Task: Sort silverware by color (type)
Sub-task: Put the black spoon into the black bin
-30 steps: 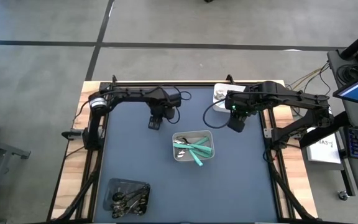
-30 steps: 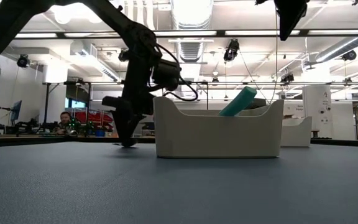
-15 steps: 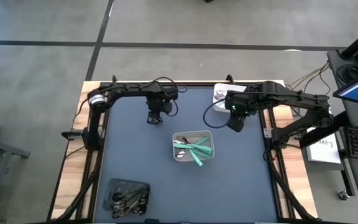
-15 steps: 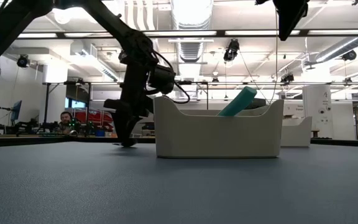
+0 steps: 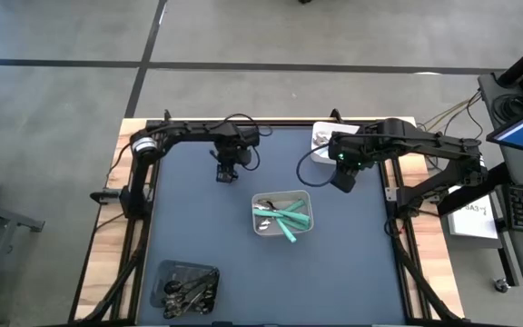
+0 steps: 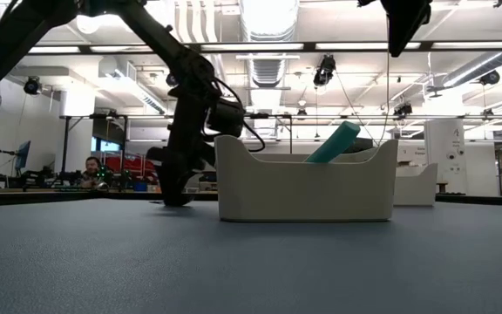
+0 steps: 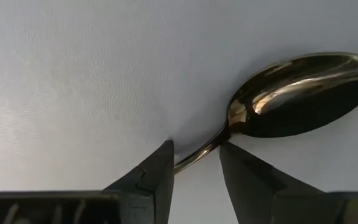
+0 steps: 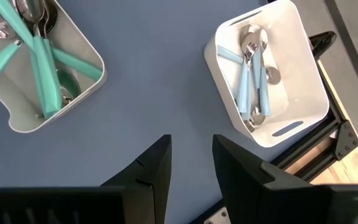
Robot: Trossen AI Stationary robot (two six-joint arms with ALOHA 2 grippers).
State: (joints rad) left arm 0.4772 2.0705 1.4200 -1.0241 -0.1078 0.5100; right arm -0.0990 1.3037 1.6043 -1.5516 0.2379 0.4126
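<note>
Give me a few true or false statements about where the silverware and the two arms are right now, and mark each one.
1. A dark spoon lies on the blue table mat with its handle between the left end effector's fingers. True.
2. The right end effector holds a pale-blue spoon. False: it is empty and hangs over bare mat.
3. The teal-handled silverware sits in the grey tray near the mat's middle. True.
4. The white tray is empty. False: it holds pale-blue-handled silverware.
5. The dark tray of black silverware sits at the mat's far right corner. False: it is at the near left corner.
</note>
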